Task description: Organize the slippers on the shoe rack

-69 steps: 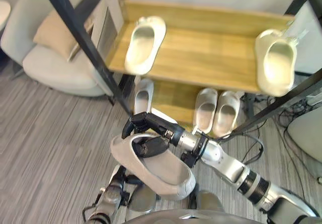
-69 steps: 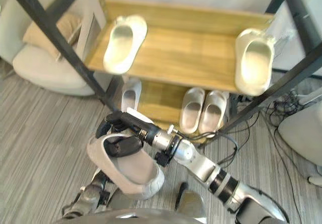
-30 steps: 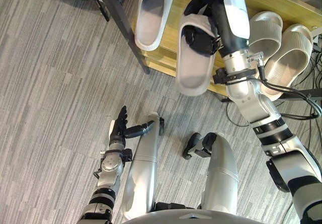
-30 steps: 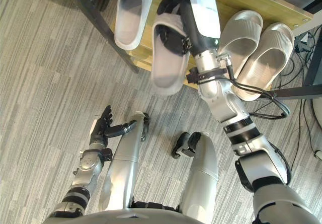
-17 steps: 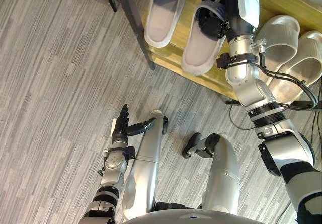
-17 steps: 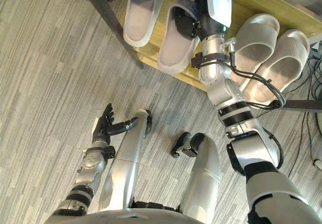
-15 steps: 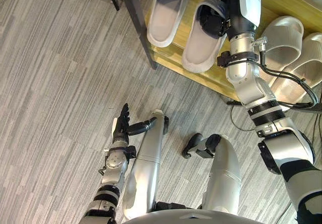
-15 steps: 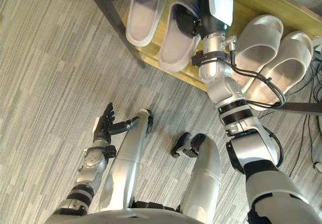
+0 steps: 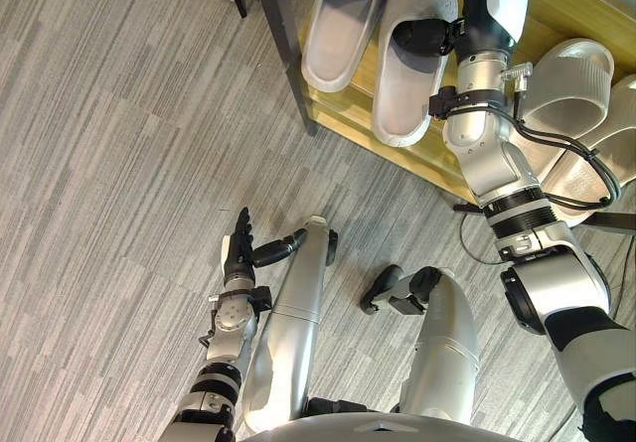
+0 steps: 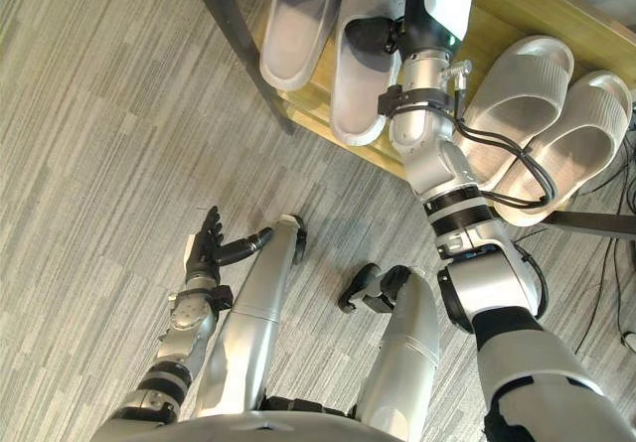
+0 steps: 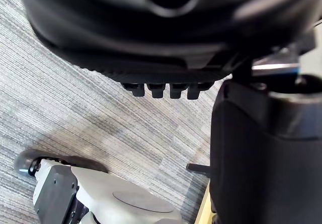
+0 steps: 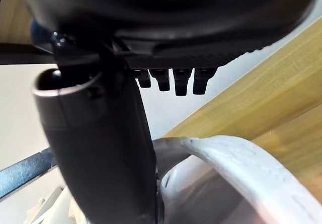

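- The slipper (image 9: 407, 74) lies sole-down on the rack's lower shelf (image 9: 571, 0), toe toward the back. Its heel reaches the shelf's front edge.
- The right hand (image 9: 487, 15) is at the slipper's mouth. Its thumb is hooked inside the opening against the strap, and the right wrist view shows the thumb pressed to the strap's rim. The fingers beyond the strap are cut off at the picture's edge, so I cannot tell how far they curl.
- A second slipper (image 9: 338, 30) lies just beside it on the left, pointing the same way. Its heel is also near the front edge.
- The rack's black post (image 9: 288, 45) runs down just left of the second slipper, close along its outer side, so there is little free room there.
- A ribbed pair (image 10: 517, 94) sits further right on the same shelf, the two side by side and angled. A strip of bare wood separates the pair from the held slipper, and the right forearm crosses above that strip.
- The left hand (image 9: 238, 253) hangs low over the floor (image 9: 119, 144), well apart from the rack. Its fingers are straight, its thumb is stuck out sideways, and it holds nothing.
- The shelf is light wood. The floor is grey with fine stripes and is open in front of the rack and to its left.
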